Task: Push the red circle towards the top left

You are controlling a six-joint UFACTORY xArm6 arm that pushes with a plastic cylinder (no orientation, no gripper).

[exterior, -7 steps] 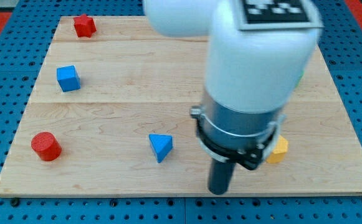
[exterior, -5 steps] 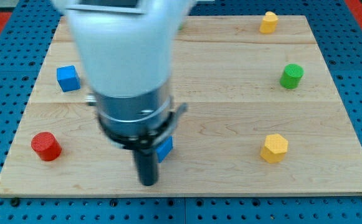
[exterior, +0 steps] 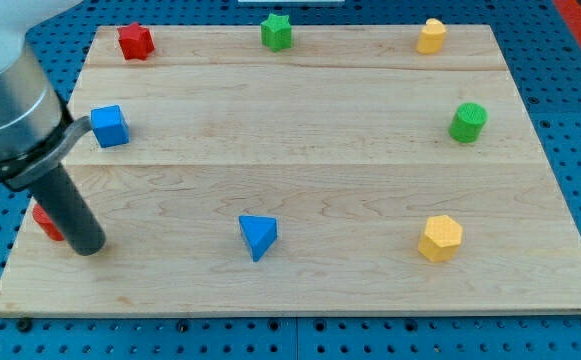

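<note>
The red circle lies near the board's bottom left corner, mostly hidden behind my rod. My tip rests on the board just to the right of and slightly below the red circle, touching or nearly touching it. A blue cube sits above it on the left side. A red star is at the top left corner.
A blue triangle lies at bottom centre. A yellow hexagon is at bottom right, a green cylinder at right, a yellow block at top right, a green star at top centre. The board's left edge is close.
My rod has swept from the board's bottom right across to the bottom left, passing the blue triangle, and now stands against the red circle, covering most of it.
</note>
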